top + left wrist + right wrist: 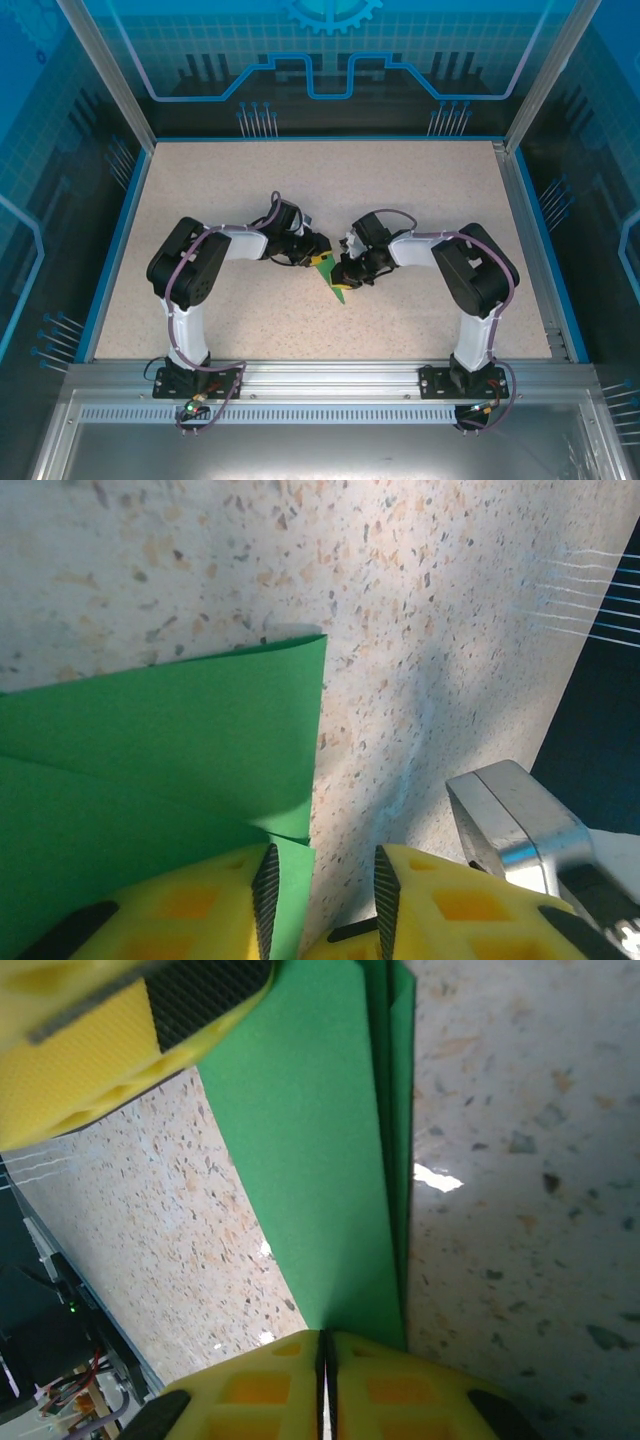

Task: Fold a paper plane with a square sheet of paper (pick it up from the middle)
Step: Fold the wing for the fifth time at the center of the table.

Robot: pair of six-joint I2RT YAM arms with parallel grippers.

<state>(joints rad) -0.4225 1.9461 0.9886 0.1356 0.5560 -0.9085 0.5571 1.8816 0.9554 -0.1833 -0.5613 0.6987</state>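
Pinching folded paper at table centre

Right gripper (322, 1348): pads pressed together on the narrow end of the folded green paper (320, 1160). Left gripper (320, 880): jaws apart, one finger (180, 905) lying over the paper's edge. Top view: paper mid-way across the speckled table (250, 190), left gripper at its 11 o'clock, right gripper at 3 o'clock.

Bright green paper sheet (333, 282), thin, plain and unmarked, folded lengthwise into overlapping layers with sharp straight creases. It forms a narrow wedge near the middle of the speckled surface (200, 190), its tip directed toward 5 o'clock in the top view.
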